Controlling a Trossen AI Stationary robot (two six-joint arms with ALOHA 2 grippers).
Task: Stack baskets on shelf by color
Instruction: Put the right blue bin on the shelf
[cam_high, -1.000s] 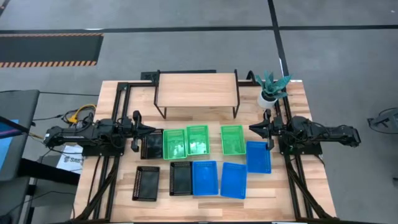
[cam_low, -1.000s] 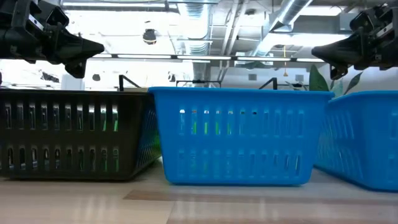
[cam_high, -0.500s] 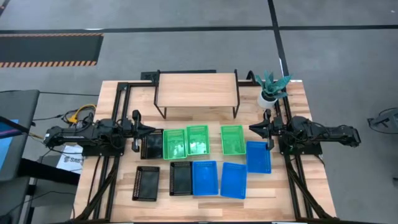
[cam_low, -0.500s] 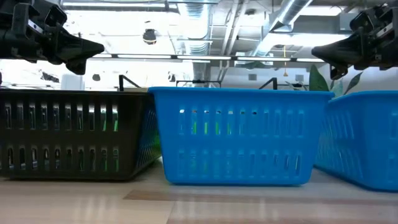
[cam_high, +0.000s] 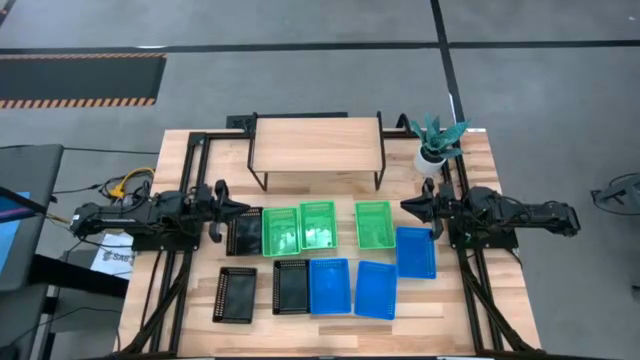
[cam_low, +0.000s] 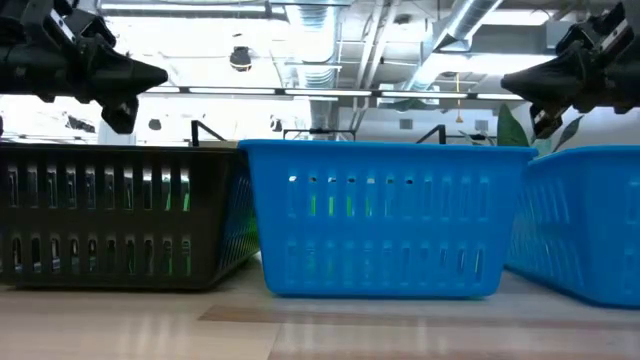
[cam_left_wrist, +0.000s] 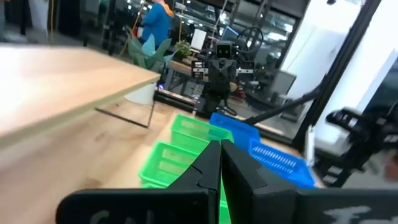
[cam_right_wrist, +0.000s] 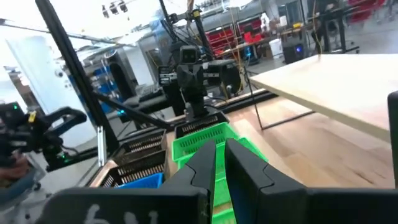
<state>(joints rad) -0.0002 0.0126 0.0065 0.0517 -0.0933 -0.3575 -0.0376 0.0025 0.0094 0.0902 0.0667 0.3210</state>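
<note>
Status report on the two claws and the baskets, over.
Left claw shut, empty, above a black perforated plastic basket. Right claw slightly open, empty, beside a green perforated plastic basket. Light wood shelf bare; nothing stacked yet.

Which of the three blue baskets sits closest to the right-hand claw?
The blue basket farthest right: it lies just below the right gripper in the high view, set higher than the other two blue baskets, which sit lower and further left.
</note>
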